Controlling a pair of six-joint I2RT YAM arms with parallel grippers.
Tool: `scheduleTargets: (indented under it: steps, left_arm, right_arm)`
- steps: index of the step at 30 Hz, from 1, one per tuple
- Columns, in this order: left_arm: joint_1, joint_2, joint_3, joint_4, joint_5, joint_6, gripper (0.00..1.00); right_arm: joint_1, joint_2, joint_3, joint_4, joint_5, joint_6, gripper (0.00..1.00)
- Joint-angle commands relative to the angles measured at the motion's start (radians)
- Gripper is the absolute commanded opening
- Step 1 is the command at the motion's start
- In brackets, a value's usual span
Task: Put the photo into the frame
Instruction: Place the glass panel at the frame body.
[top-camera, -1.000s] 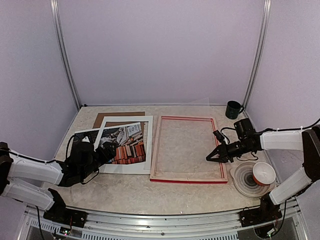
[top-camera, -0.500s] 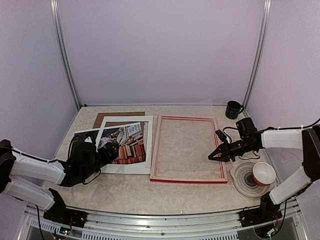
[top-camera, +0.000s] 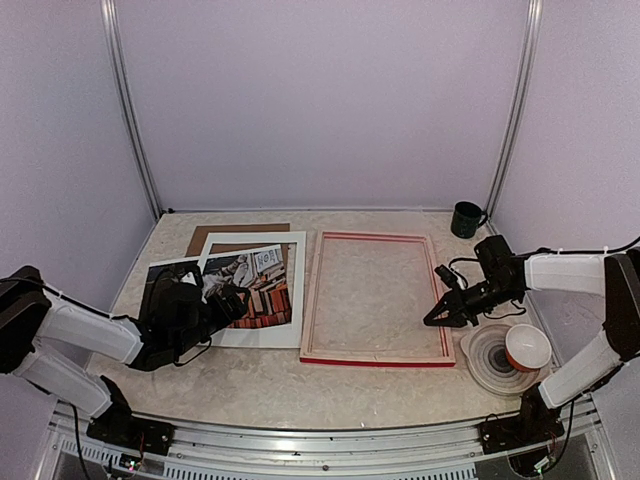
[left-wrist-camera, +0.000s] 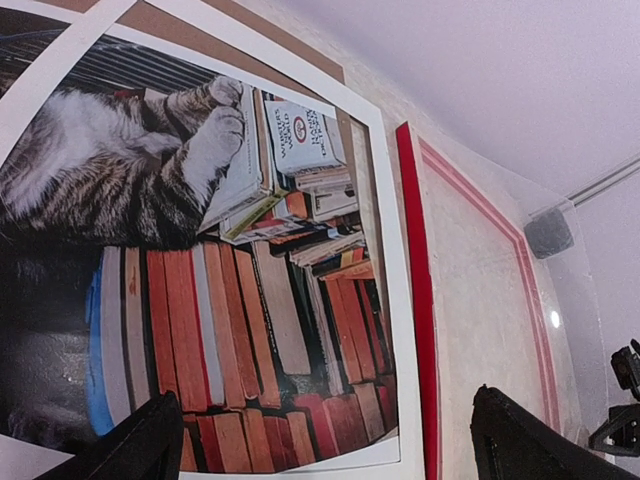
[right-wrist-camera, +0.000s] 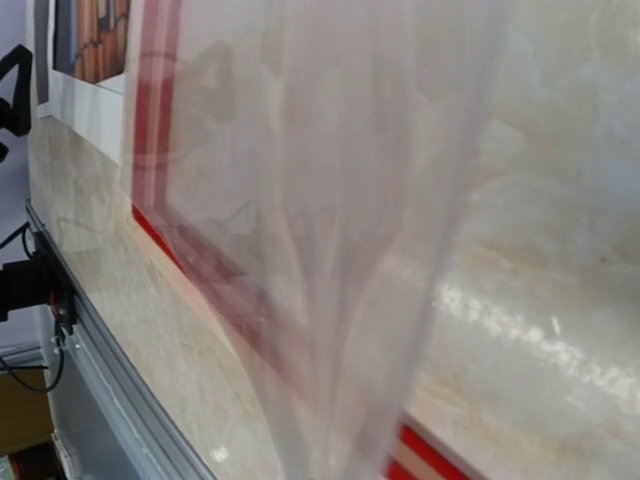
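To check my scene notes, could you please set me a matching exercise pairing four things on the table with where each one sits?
Things:
1. frame
2. mug
3. brown board
4. bowl

Places:
A. on the stack of plates, near right
B. far right corner
C. flat in the middle of the table
D. far left, partly under the white mat

Pairs: 1-C, 2-B, 3-D, 4-A.
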Motion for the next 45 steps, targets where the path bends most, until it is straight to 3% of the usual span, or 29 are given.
scheduleTargets:
  steps: [1, 25, 37, 45]
  left_arm:
    - [-0.008, 0.022, 0.027, 0.047, 0.027, 0.009, 0.99]
    - [-0.008, 0.031, 0.034, 0.067, 0.048, 0.011, 0.99]
    - [-0.009, 0.054, 0.048, 0.073, 0.057, 0.007, 0.99]
    - [-0.009, 0.065, 0.039, 0.076, 0.060, -0.003, 0.99]
  right_arm:
    - [-0.016, 0.042, 0.056, -0.060, 0.046, -0.049, 0.02]
    - [-0.083, 0.006, 0.052, -0.119, 0.076, -0.082, 0.04]
    - [-0.082, 0.030, 0.049, -0.079, -0.003, -0.069, 0.13]
    - [-0.084, 0.009, 0.036, -0.040, -0.090, -0.031, 0.11]
